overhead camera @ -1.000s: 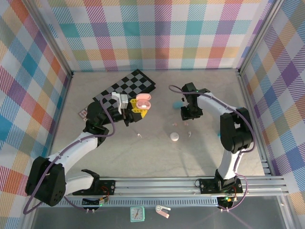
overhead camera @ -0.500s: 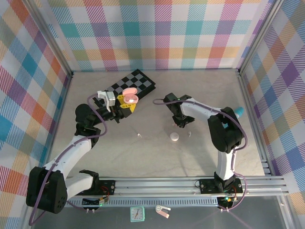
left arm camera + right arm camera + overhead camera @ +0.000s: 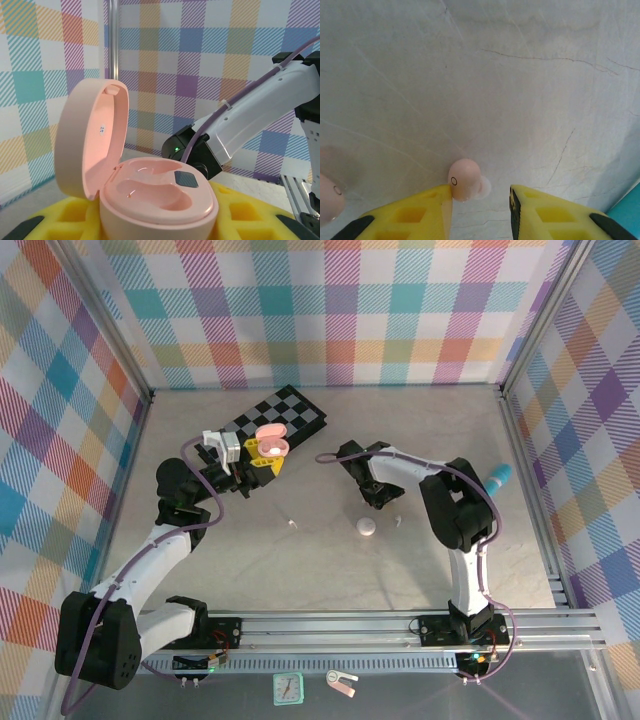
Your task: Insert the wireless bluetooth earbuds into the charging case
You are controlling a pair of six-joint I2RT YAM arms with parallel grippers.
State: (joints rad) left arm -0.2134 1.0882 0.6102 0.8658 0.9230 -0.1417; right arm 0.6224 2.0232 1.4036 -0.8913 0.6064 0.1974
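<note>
Pink earbud inside right gripper, jaws narrowly apart.
Bud touches one pad, right of chequered board; left gripper holds open pink case at board's near edge.

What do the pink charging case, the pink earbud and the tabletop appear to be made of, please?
The pink charging case: likely moulded plastic, smooth satin; soft even sheen on lid, no grain. The pink earbud: probably similar smooth plastic, faint highlight on its rounded body. The tabletop: pale, matte, thin dark veins; stone or printed laminate, cannot tell.
</note>
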